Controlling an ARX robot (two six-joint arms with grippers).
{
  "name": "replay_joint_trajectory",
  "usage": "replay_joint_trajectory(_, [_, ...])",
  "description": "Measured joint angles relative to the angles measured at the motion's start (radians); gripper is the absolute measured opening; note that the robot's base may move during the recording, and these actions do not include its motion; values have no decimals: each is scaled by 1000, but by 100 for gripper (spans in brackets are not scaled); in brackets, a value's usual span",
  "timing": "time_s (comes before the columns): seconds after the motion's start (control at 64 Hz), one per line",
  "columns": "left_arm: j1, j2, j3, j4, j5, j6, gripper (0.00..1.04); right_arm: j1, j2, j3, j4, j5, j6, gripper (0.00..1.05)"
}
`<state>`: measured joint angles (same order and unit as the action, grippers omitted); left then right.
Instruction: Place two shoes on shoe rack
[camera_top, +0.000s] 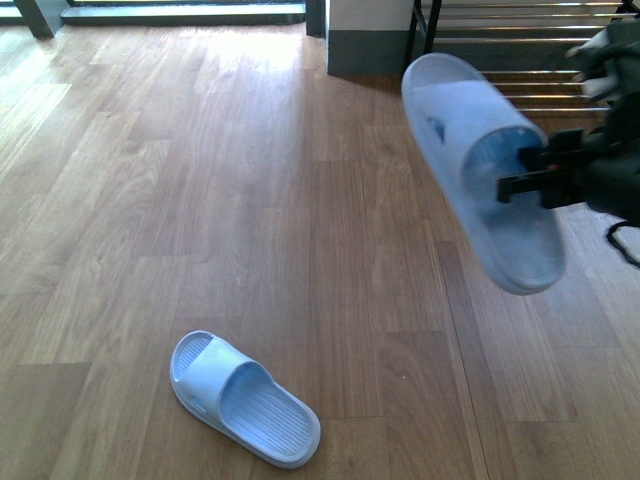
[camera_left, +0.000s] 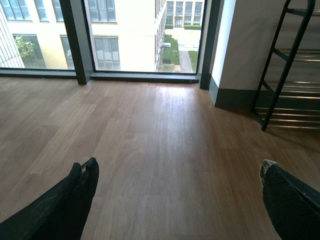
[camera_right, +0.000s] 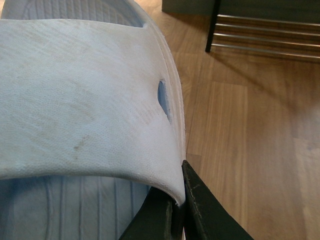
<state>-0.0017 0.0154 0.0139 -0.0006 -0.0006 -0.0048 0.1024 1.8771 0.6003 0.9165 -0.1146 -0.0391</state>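
Observation:
My right gripper (camera_top: 522, 172) is shut on the strap edge of a pale blue slide sandal (camera_top: 480, 165) and holds it in the air, tilted, in front of the shoe rack (camera_top: 520, 50) at the back right. In the right wrist view the sandal's strap (camera_right: 80, 95) fills the picture, pinched between the black fingers (camera_right: 200, 210), with the rack's silver rods (camera_right: 265, 35) beyond. The second pale blue sandal (camera_top: 243, 397) lies on the floor at the front left. My left gripper (camera_left: 177, 172) is open and empty above bare floor.
Wood plank floor (camera_top: 200, 200) all round. A white wall pillar with a dark skirting (camera_top: 365, 40) stands left of the rack. Large windows with dark frames (camera_left: 80, 40) run along the far side.

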Motion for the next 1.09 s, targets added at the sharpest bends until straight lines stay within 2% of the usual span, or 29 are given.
replay_joint_trajectory(0.047, [0,0,0,0,0,0,95,-32,-126,-59,-58,-33,6,2])
replay_joint_trajectory(0.141, [0,0,0,0,0,0,95,-48,-232,-92,-79,-42,17,2])
replay_joint_trajectory(0.953, [0,0,0,0,0,0,95,-49,-230,-101,-82,-48,21,2])
replay_joint_trajectory(0.969, [-3,6,3,-6,-16,-4,95,-50,-230,-101,-82,-47,21,2])
replay_joint_trajectory(0.985, [-21,31,18,-51,-89,-33,95,-51,-229,-101,-82,-44,21,2])
replay_joint_trajectory(1.016, [-51,68,46,-116,-173,-78,95,-53,-229,-101,-83,-43,21,2])
replay_joint_trajectory(1.032, [-85,148,84,-180,-275,-123,95,-53,-229,-101,-83,-42,21,2])
replay_joint_trajectory(1.047, [-93,185,97,-196,-295,-146,95,-53,-229,-101,-83,-42,21,2])
replay_joint_trajectory(1.063, [-98,266,119,-208,-384,-193,95,-53,-229,-101,-83,-40,21,2])
replay_joint_trajectory(1.094, [-87,435,146,-169,-485,-288,95,-53,-231,-100,-82,-43,21,2])
